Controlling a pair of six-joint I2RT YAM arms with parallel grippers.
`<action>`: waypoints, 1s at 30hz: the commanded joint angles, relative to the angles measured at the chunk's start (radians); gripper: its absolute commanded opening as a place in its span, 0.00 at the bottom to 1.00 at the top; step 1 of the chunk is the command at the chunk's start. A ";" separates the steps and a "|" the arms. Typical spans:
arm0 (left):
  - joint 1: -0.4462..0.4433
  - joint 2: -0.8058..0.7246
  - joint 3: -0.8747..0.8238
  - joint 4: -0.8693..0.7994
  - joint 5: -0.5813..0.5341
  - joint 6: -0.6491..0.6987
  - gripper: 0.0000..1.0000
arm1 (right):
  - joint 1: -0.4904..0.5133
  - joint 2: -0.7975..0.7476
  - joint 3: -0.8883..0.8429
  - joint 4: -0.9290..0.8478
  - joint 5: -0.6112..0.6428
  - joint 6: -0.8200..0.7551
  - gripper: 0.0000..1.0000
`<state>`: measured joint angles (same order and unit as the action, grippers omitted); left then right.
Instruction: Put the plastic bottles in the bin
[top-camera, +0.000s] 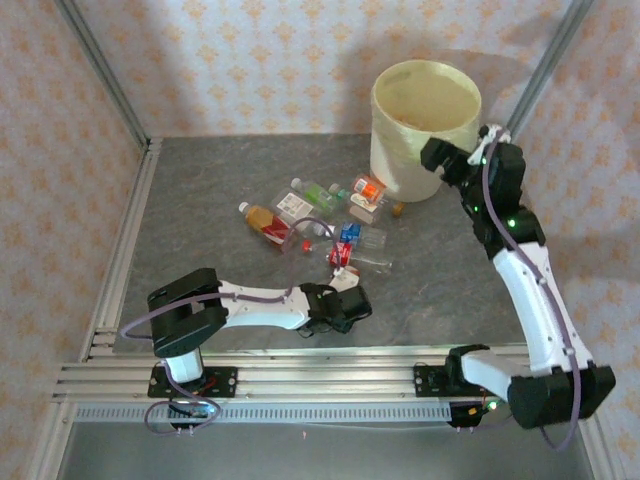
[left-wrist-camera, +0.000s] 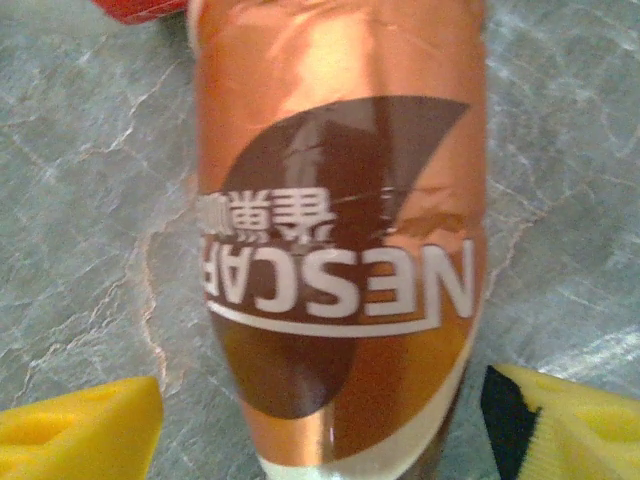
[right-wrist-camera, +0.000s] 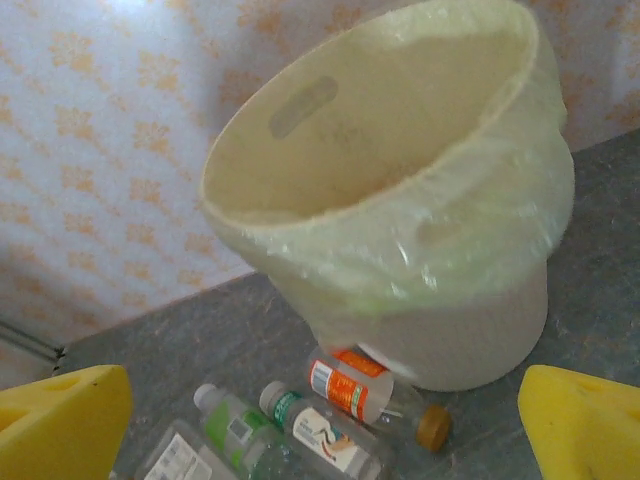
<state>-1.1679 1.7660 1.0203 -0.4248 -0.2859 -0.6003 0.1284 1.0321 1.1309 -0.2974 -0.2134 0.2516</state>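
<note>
Between the parted yellow pads (left-wrist-camera: 80, 425) of our left gripper (left-wrist-camera: 320, 425) lay a copper-labelled plastic bottle (left-wrist-camera: 340, 250);
our right gripper (right-wrist-camera: 320, 420) gaped empty near the round, cream, bag-lined bin (right-wrist-camera: 480, 300).

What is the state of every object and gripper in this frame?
Cream-white round plastic-lined bin: upright, open-topped.
Copper-labelled plastic coffee bottle: lying on grey table.
Other clear plastic bottles: lying on their sides.
Left gripper: open, straddling the coffee bottle.
Right gripper: open, empty.
</note>
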 joint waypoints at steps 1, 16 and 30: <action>0.000 0.025 0.023 -0.050 -0.074 -0.044 0.73 | 0.000 -0.089 -0.103 0.072 -0.035 -0.026 0.99; 0.007 0.107 0.047 -0.075 -0.069 -0.030 0.63 | 0.000 -0.145 -0.267 0.077 -0.025 0.096 0.99; 0.010 -0.032 -0.058 0.046 -0.052 -0.016 0.42 | 0.000 -0.124 -0.279 0.097 -0.036 0.117 0.99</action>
<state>-1.1687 1.7962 1.0092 -0.4091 -0.2996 -0.6270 0.1284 0.9081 0.8665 -0.2382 -0.2443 0.3592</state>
